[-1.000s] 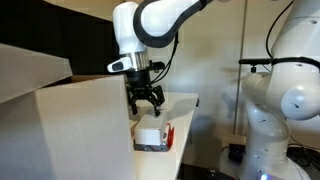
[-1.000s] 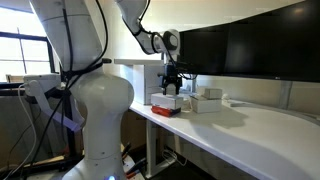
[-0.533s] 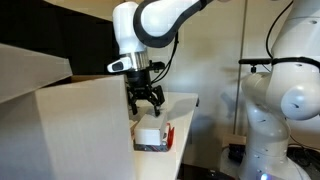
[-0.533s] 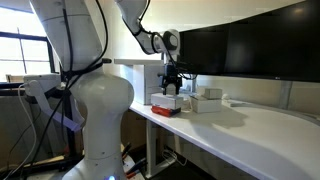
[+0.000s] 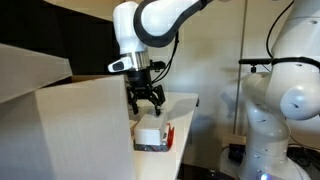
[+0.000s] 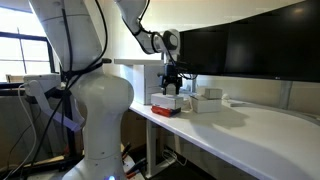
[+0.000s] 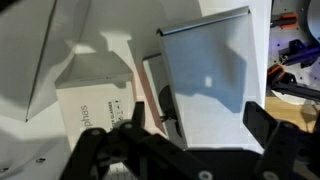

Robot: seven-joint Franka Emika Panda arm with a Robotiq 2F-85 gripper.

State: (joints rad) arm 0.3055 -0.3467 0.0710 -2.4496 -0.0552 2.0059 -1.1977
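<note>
Pale, smooth worktop (image 6: pixel 260 125), unevenly lit, bare over most of its length. Near its end, a white box (image 5: pixel 150 134), sitting on a red-edged tray (image 6: pixel 165 110). Directly above the white box and clear of it, the gripper (image 5: pixel 146 103): hangs with jaws spread as wide as they go, holding nothing, touching nothing. Just beside the white box, also on the worktop, a printed carton (image 7: pixel 95 95). Behind the white box, a wide dark monitor (image 6: pixel 235 50) along the back of the worktop. Well apart from the white box, close to the camera in an exterior view, the lower part of the gripper's own arm (image 6: pixel 95 100), white and bulky, standing off the worktop. Farther still from the white box, a bright window (image 6: pixel 20 50) with daylight behind it.
</note>
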